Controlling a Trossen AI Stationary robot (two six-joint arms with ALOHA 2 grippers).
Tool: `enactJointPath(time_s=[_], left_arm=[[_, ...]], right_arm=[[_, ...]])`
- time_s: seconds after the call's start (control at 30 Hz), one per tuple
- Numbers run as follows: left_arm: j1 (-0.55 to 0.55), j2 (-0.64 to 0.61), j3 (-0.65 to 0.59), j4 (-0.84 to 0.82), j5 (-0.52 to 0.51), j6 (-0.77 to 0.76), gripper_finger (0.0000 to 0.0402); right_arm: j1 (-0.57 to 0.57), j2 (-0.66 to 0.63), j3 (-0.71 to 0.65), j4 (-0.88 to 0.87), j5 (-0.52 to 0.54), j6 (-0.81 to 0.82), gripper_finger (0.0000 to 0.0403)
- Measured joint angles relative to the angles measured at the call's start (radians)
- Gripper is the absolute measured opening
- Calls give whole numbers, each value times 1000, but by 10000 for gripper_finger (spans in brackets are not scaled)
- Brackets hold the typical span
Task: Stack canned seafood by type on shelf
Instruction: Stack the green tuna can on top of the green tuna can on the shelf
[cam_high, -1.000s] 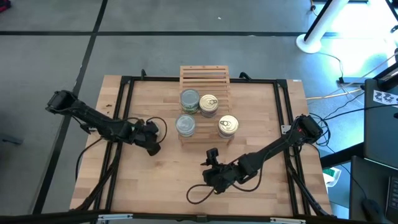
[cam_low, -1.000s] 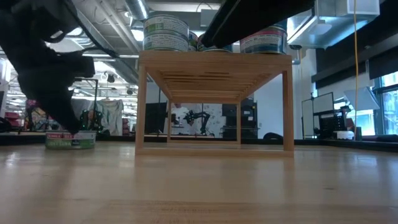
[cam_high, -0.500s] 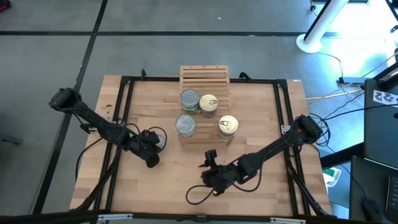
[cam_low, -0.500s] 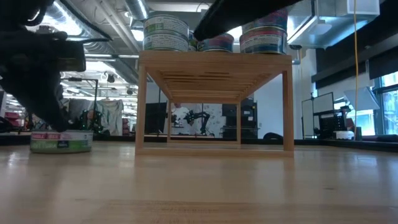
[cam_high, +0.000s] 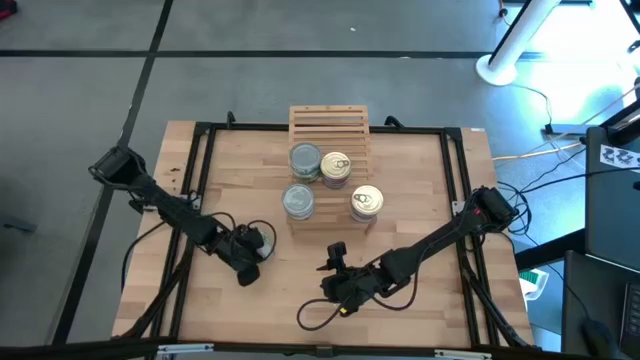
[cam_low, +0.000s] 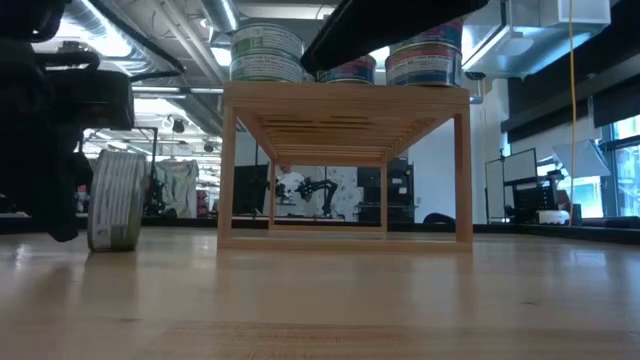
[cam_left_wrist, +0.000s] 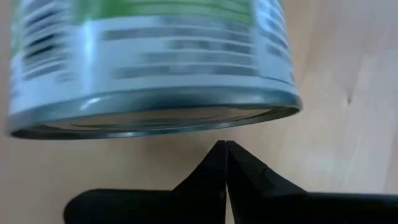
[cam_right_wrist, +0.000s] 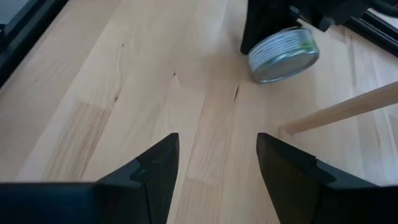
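Note:
A tin with a green and white label (cam_low: 115, 200) stands on its edge on the table, left of the slatted wooden shelf (cam_high: 328, 125); it also shows in the high view as tin (cam_high: 262, 238). My left gripper (cam_left_wrist: 225, 149) is shut and low at the table, its tips right by the tin's rim (cam_left_wrist: 155, 121). On the shelf (cam_low: 345, 95) stand grey-topped tins (cam_high: 305, 160) (cam_high: 298, 202) and golden-topped tins (cam_high: 336, 168) (cam_high: 366, 202), some stacked. My right gripper (cam_right_wrist: 217, 149) is open over bare table nearer the near edge, seen from above as right gripper (cam_high: 335, 272). My left gripper has its shut fingertips (cam_left_wrist: 217, 155) level at the table, pointing at the lower rim of the tin's flat face (cam_left_wrist: 186, 118). A thin strip of table shows between them, so I cannot tell whether they touch. The tin stands on its edge.
The shelf's legs (cam_low: 228, 170) (cam_right_wrist: 348, 109) stand on the tabletop, with open room under the slats. Black frame rails (cam_high: 205, 150) run along the table's left and right sides. Loose cable (cam_high: 315, 315) lies by the right arm near the near edge.
My left gripper has moved toward the table's near edge and a little right, staying low. The tin has slid along the table with it, and in the last half second it has tipped from lying flat up onto its edge.

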Motion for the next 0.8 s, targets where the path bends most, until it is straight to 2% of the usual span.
enactJointPath(time_s=[0.3, 0.7, 0.8], left_arm=[[-9, 24, 37, 3, -3, 31, 0], [-8, 24, 38, -2, -13, 47, 0], [-8, 24, 38, -2, -31, 53, 0]], right_arm=[[-1, 1, 0, 20, 14, 22, 216], [-67, 176, 0, 427, 43, 417, 216], [-71, 220, 0, 492, 96, 458, 216]])
